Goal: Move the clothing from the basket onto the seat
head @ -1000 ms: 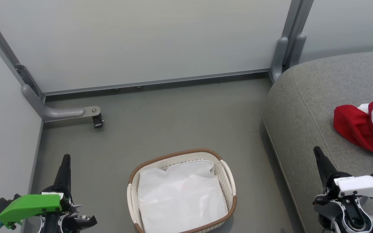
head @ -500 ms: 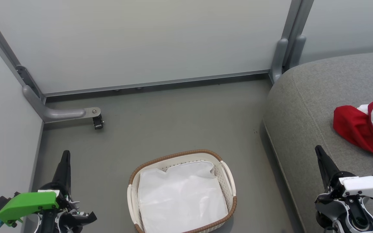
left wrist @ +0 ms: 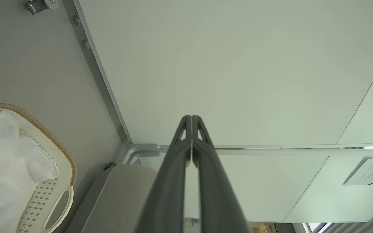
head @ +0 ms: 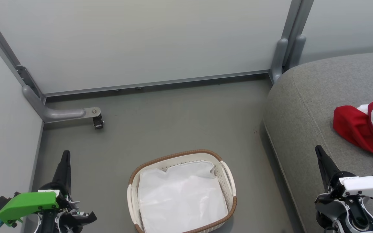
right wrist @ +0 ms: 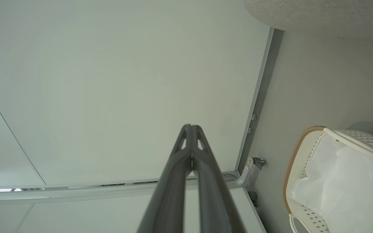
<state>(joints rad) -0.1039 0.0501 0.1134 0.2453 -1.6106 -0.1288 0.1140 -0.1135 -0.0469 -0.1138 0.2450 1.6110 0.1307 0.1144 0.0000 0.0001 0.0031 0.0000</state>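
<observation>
jaws of the left gripper (left wrist: 191, 119) pressed together tip to tip, pointing at the pale wall panel (left wrist: 238, 64). same on the right gripper (right wrist: 191, 127): fingers closed flat against each other, aimed at that panel. between the two grippers, apart from both pairs of fingers, the basket (head: 173, 155) on the grey floor (head: 160, 116), with a white liner sheet (head: 181, 197) lying crumpled inside. behind the right gripper's tip in the head view, the seat (head: 303, 106), rounded edge facing the basket. further out to the right of those closed fingers, well clear of them, the clothing (head: 364, 129): red fabric with white stripes, bunched on the seat cushion, cut off by the edge of the head view. far ahead of the left fingertips, a small caster (head: 97, 122) on a grey bracket (head: 60, 113) at the foot of the panel.
</observation>
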